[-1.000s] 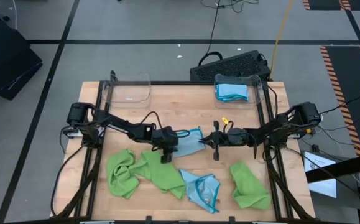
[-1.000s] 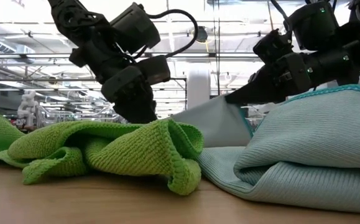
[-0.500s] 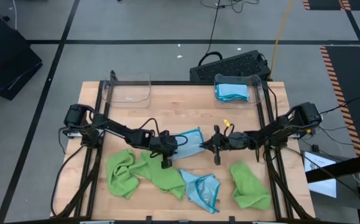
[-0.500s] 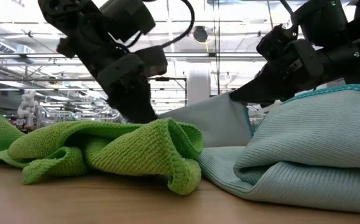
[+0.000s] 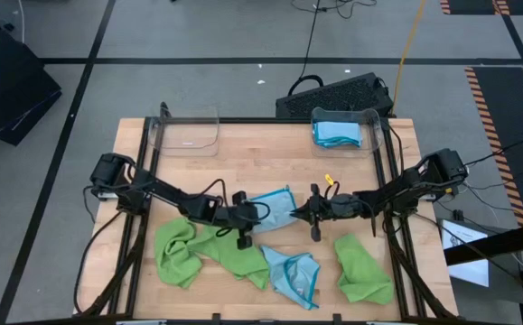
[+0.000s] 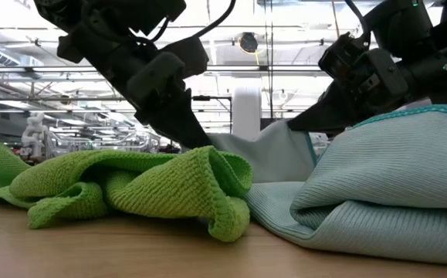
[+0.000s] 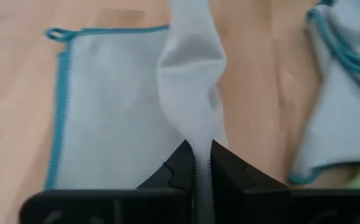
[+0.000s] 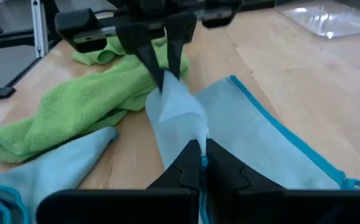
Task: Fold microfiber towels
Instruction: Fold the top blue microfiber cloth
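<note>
A light blue microfiber towel (image 5: 275, 208) with teal edging lies on the table's middle, one strip of it raised as a ridge (image 8: 173, 106). My left gripper (image 5: 248, 217) is shut on the ridge's left end and my right gripper (image 5: 301, 214) on its right end; they face each other. A crumpled green towel (image 5: 209, 248) lies near left. Another light blue towel (image 5: 295, 274) lies bunched at near centre, and a second green towel (image 5: 362, 267) at near right. My left gripper pinches a raised fold of the light blue towel (image 7: 197, 138) between its two fingers, slanting down from the table's left. The fold rises off the table, and the towel's flat part (image 7: 111, 118) lies on the wood. How many layers it holds, I cannot tell. My right gripper pinches the other end of the same ridge (image 8: 195, 134) between its two fingers, coming nearly level from the table's right. The cloth runs as a lifted, slightly slack strip to the left gripper's fingers (image 8: 158, 68). The teal-edged part (image 8: 273, 130) rests on the table.
A clear bin (image 5: 187, 132) stands at the far left. A second clear bin (image 5: 369, 122) at the far right holds folded light blue towels (image 5: 337, 133). Bare wood (image 5: 243, 167) lies between the bins and the grippers.
My left gripper has swung toward the table's near edge and risen a little. The left part of the light blue towel has been drawn along with it, and the right end has stayed in the right gripper.
</note>
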